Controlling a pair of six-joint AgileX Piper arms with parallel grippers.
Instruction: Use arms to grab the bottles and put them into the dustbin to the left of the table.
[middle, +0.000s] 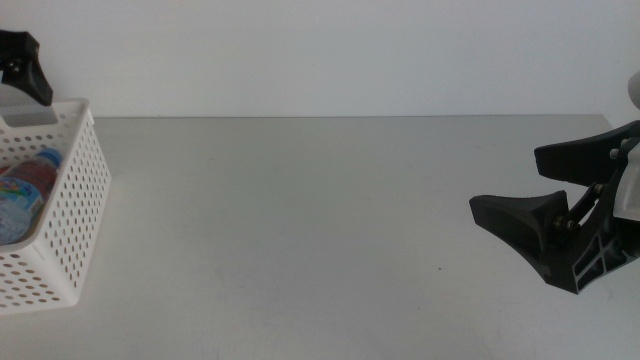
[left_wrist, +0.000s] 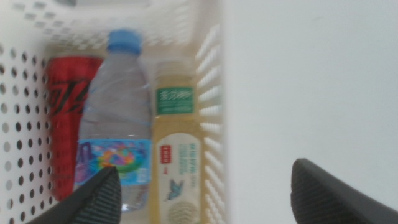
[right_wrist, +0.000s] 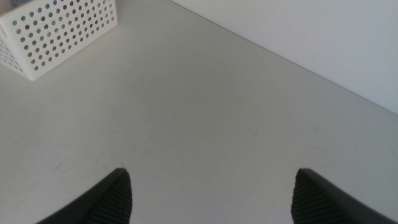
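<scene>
Left wrist view, left half of frame: red can (left_wrist: 68, 118), water bottle (left_wrist: 115, 118) and tea bottle (left_wrist: 176, 140) lying side by side inside the dustbin (left_wrist: 211, 74). Left hand (left_wrist: 205, 193) above the rim, jaws apart, empty. Right hand (middle: 545, 195) at right edge of middle view, jaws apart over bare desk (middle: 300, 220). Best now: lift straight up, clear of the rim. Middle view shows only the water bottle and a bit of the can; tea bottle hidden.

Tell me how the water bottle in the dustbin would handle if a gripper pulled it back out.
The water bottle looks thin-walled and clear, so it would probably dent under a squeeze. Lying on its round side between the red can and tea bottle, it would likely roll once freed. Its glossy label may be slippery.
</scene>
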